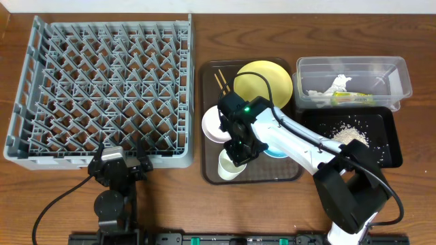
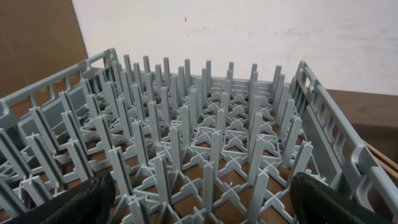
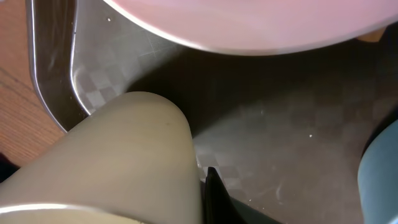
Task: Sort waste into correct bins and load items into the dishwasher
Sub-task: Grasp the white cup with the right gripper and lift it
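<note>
Two grippers: right gripper point(image 1: 235, 156) clenched at cup point(image 1: 227, 170) rim, hold unsure; left gripper point(image 2: 202, 205) released. Risk: slipping off thin rim, toppling cup.

Grey moulded plastic, matt and dull, throughout the dish rack point(image 1: 102, 88) at upper left. Brown wood grain with a low sheen across the table point(image 1: 204, 27). Dark brown tray point(image 1: 212, 173) at centre: smooth, plastic-looking, with a faint chequered texture and soft reflections in the right wrist view. Glossy, smooth yellow plate point(image 1: 262, 83); smooth-walled white cup point(image 1: 228, 169), white bowl point(image 1: 211, 126) and light blue bowl point(image 1: 278, 152). Bare pale wood in the chopsticks point(image 1: 221, 82). Clear, shiny plastic tub point(image 1: 402, 82) at upper right, holding crumpled white paper scraps point(image 1: 337, 85) and a glossy printed wrapper point(image 1: 353, 99). Glossy black tray point(image 1: 390, 153) under rough, grainy crumbs point(image 1: 347, 133).
</note>
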You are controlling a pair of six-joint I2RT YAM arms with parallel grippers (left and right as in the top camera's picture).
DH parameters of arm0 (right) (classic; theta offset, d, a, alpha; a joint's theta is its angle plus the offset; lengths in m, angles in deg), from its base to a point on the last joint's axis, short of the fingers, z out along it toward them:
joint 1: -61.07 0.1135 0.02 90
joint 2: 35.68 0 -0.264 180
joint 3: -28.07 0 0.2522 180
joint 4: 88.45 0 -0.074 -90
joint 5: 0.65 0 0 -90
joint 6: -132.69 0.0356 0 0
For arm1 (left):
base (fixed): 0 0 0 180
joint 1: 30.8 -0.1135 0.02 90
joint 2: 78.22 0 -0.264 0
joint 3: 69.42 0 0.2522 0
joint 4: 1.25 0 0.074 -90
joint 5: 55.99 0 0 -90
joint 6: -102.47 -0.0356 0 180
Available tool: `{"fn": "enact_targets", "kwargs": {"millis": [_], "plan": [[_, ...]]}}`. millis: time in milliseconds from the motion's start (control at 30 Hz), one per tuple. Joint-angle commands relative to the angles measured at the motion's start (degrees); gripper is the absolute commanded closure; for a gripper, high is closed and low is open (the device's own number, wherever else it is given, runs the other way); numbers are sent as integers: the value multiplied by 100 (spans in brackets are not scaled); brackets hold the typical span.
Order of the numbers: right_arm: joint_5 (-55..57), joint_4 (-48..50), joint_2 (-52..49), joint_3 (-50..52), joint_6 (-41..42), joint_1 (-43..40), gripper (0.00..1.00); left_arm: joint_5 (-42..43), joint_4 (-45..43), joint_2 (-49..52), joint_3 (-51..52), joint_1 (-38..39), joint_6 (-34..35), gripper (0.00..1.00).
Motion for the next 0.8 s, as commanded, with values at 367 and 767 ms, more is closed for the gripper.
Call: {"fn": "enact_targets", "kwargs": {"millis": [367, 767], "plan": [[-671, -533, 1167, -1665, -264, -1252, 99, -9, 92, -37, 181, -13, -81, 9], [-3331, 192, 1115, -1670, -708, -2627, 99, -9, 90, -37, 181, -13, -81, 9]]}}
